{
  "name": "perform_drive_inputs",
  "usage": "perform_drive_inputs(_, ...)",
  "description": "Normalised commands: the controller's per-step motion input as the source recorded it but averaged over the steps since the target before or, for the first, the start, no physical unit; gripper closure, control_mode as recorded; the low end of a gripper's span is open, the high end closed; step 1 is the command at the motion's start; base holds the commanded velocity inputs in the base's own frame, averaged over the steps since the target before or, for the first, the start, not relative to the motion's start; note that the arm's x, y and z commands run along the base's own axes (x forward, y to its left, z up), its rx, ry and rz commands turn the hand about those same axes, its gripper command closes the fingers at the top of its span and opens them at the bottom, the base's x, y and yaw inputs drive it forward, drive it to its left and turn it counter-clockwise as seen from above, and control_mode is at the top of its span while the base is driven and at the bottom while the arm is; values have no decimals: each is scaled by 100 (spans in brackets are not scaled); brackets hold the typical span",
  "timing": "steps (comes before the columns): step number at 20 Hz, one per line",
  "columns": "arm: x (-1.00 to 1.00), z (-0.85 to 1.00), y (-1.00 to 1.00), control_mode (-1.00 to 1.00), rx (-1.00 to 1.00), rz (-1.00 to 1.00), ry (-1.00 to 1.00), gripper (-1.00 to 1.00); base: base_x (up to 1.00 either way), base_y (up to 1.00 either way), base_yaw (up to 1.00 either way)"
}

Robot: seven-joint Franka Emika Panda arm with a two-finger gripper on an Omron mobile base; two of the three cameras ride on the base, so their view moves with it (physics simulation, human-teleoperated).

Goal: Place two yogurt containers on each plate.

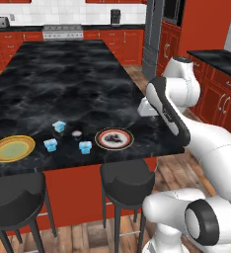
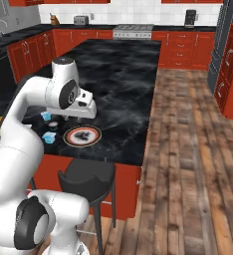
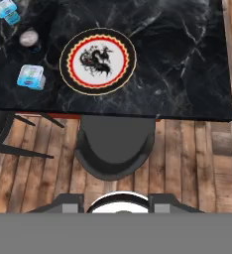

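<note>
Near the front edge of the black island lies the white plate (image 1: 114, 139) (image 2: 82, 135) (image 3: 98, 60) with an orange-red rim and dark centre. The yellow-rimmed green plate (image 1: 11, 148) lies far left. Between them stand three light-blue yogurt containers (image 1: 59, 126) (image 1: 50, 144) (image 1: 85, 147), the nearest of them (image 3: 31, 77) left of the white plate. A small dark tub with a pale lid (image 1: 77, 134) (image 3: 29, 37) stands among them. My gripper (image 1: 148, 107) (image 2: 83, 110) (image 3: 116, 201) hangs high to the right of the white plate, above a stool, open and holding nothing.
Two dark stools (image 1: 127, 180) (image 1: 14, 195) stand at the island's front edge; one stool (image 3: 113, 144) is right below my hand. Wood floor runs to the right. Red cabinets with a dark counter (image 1: 221, 99) line the right wall.
</note>
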Motion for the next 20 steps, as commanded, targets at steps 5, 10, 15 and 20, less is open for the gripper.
perform_drive_inputs(5, -25, -7, 41, -100, 0, 4, 0, -100, 0, 0, 0)
perform_drive_inputs(10, 31, -53, 100, -100, 0, 0, 22, -100, 0, 0, 0)
perform_drive_inputs(15, 49, -50, 91, -100, 0, 0, 16, -100, 0, 0, 0)
perform_drive_inputs(20, 32, -44, 75, -100, -1, 0, 8, -100, 0, 0, 0)
